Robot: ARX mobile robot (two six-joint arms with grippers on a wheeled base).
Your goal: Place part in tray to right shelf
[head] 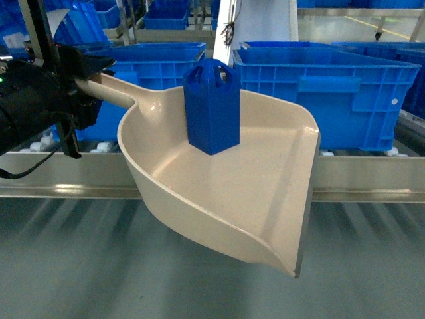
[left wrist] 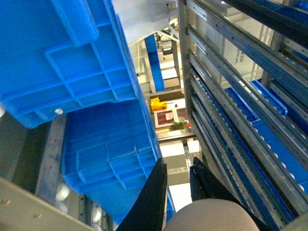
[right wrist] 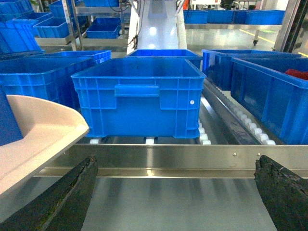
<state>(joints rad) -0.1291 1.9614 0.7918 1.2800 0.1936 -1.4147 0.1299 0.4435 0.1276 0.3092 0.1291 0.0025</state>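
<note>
The beige tray hangs in the air in front of the right shelf, with its flat lip pointing down and to the right. The blue part stands upright in the tray's back half. My left gripper is shut on the tray's long handle. In the left wrist view the black fingers of the left gripper flank the rounded handle end. The right gripper is open with nothing between its fingers, facing the shelf's steel rail. A corner of the tray shows at its left.
Large blue crates sit on the shelf's white rollers just behind the tray. One crate stands straight ahead of the right gripper, with more crates to the right. A crate and rack rails fill the left wrist view.
</note>
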